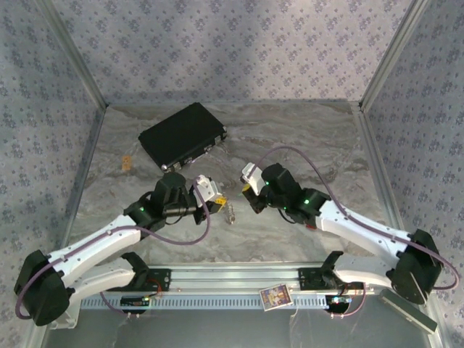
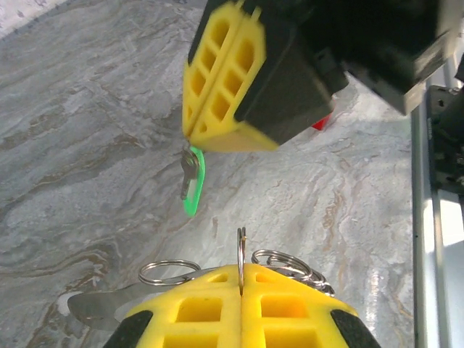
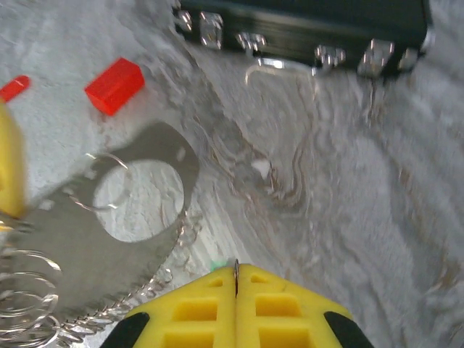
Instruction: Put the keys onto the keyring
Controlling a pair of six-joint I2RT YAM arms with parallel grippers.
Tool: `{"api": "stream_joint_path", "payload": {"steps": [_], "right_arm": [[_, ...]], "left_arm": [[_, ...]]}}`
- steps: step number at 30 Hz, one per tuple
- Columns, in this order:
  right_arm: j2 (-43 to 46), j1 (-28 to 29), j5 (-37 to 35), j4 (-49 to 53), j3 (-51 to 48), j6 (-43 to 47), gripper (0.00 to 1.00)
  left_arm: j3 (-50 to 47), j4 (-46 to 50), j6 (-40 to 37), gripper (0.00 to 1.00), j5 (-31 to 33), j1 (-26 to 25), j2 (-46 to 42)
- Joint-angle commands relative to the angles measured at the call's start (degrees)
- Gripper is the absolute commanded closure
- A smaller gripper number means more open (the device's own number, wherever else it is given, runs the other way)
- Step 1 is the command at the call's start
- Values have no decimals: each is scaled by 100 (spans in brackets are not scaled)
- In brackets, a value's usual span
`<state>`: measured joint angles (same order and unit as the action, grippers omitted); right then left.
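We found the left gripper clenched on the keyring, the right gripper pinching a green key; we judged that misalignment might dislodge it.

- Table: smooth, marbled stone look.
- Keyring: shiny bare metal.
- Key: glossy green plastic, dull metal shank.
- Box: matt black, shiny metal clasps.

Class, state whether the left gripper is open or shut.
Shut: the left gripper has its yellow fingers pressed together, pinching the keyring edge-on.
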<state>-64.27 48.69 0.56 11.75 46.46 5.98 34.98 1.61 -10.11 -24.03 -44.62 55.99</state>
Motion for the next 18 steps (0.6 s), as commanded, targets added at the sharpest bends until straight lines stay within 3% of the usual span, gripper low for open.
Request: {"api": "stream_joint_path", "payload": {"steps": [1, 11, 18], "right_arm": [[210, 52, -183, -132, 10, 874, 100], [443, 687, -7, 664, 336, 1805, 100], [324, 1006, -395, 617, 478, 2018, 100]], "left_arm": [[289, 55, 230, 100, -293, 24, 50], [357, 116, 606, 100, -404, 15, 145], [421, 195, 600, 100, -464, -26, 190]]}}
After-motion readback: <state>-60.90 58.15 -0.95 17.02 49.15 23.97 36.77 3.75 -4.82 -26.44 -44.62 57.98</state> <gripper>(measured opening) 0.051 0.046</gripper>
